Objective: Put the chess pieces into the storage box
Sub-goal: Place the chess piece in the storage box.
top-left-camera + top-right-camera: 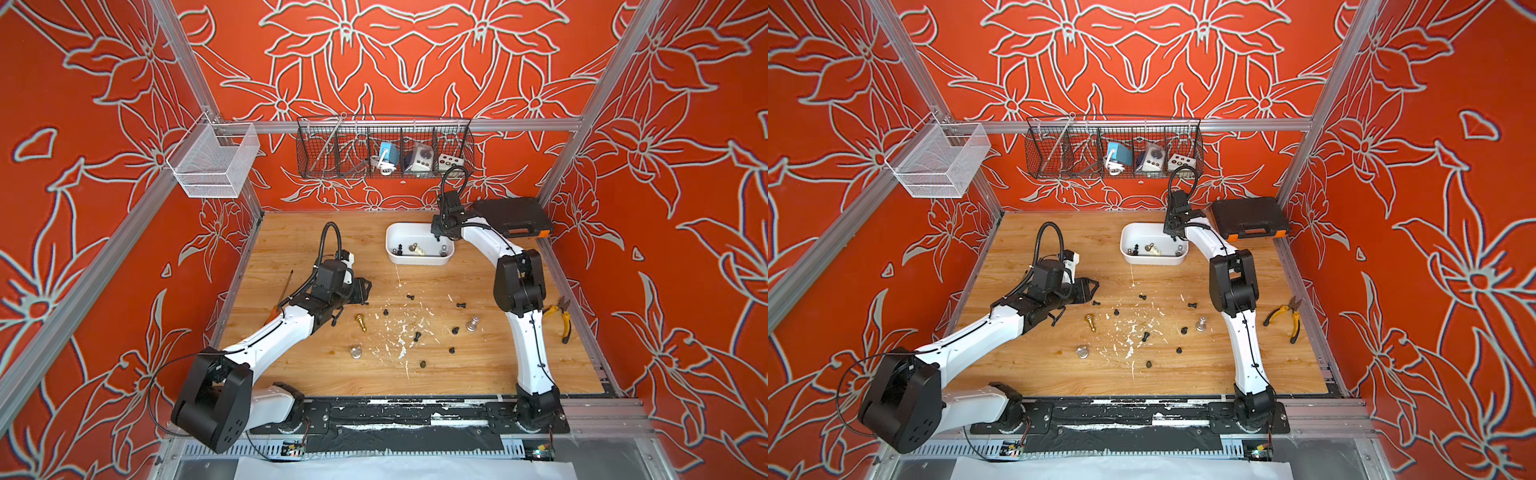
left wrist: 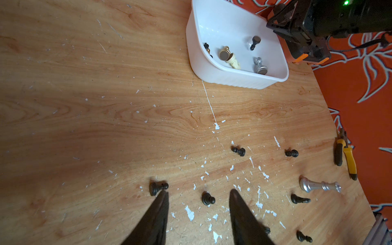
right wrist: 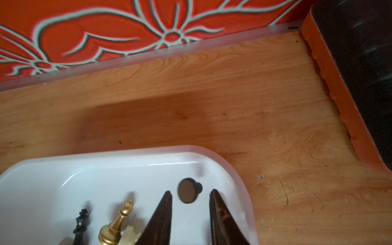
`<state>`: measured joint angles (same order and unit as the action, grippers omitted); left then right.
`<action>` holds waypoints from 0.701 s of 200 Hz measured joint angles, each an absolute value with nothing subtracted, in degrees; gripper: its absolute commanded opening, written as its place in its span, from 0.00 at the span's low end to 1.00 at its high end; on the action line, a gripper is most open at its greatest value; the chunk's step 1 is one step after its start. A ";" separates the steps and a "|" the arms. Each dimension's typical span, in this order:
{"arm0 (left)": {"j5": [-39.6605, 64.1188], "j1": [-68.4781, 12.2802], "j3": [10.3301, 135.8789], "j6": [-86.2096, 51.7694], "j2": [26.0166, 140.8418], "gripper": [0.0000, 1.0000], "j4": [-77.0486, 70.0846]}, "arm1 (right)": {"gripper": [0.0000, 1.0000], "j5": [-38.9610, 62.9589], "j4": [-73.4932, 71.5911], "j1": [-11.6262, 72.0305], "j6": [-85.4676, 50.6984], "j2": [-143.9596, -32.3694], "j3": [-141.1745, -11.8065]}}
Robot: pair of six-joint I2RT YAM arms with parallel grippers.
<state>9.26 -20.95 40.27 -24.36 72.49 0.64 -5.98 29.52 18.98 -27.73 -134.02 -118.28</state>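
- Box (image 1: 419, 261): a white, glossy, shallow tub with rounded corners and a plain rim. It sits at the far side of the table (image 1: 291, 249), right of centre, near a black case (image 1: 515, 216).
- In the box: a black king (image 3: 80, 222), a gold bishop (image 3: 115, 224), a cream piece (image 3: 129, 235), a silver piece (image 2: 259, 66) on its side, and a black pawn (image 3: 188, 190) showing its round brown base.
- Right gripper (image 3: 191, 192): over the box's right end, jaws apart, with that pawn loose between the tips.
- On the wood, among white flecks: small black pawns (image 1: 417, 336) scattered mid-table, a gold piece (image 1: 360, 323) lying down, a fallen silver piece (image 1: 473, 324) and a squat silver piece (image 1: 355, 352).
- Left gripper (image 2: 198, 191): well above the table, jaws apart. The tips are empty, and two pawns lie on the table beyond and below them.
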 measured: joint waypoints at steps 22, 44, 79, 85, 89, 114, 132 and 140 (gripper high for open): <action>9.21 -20.95 40.21 -24.49 72.49 0.47 0.71 | 0.37 -5.98 29.61 18.98 -27.66 -134.02 -118.32; 9.17 -20.95 40.16 -24.56 72.49 0.47 0.71 | 0.38 -5.98 29.58 18.98 -27.62 -134.02 -118.32; 9.13 -20.95 39.79 -24.91 72.18 0.48 0.64 | 0.39 -5.96 29.56 18.98 -27.59 -134.02 -118.32; 9.13 -20.95 39.64 -24.93 72.14 0.48 0.62 | 0.39 -5.96 29.56 18.98 -27.59 -133.99 -118.32; 9.13 -20.95 39.59 -24.95 72.10 0.48 0.69 | 0.39 -5.96 29.56 18.98 -27.59 -133.99 -118.32; 9.13 -20.95 39.42 -25.10 71.94 0.48 0.73 | 0.39 -5.89 29.56 18.98 -27.59 -133.97 -118.32; 9.13 -20.95 39.38 -25.15 71.79 0.49 0.75 | 0.39 -5.48 29.50 18.96 -27.55 -133.71 -118.06; 9.13 -20.95 39.38 -25.17 71.70 0.49 0.75 | 0.39 -5.28 29.36 18.96 -27.51 -133.34 -117.58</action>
<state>9.13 -20.95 39.38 -25.17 71.70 0.75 -5.28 29.36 18.96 -27.51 -133.34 -117.58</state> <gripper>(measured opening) 0.486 0.387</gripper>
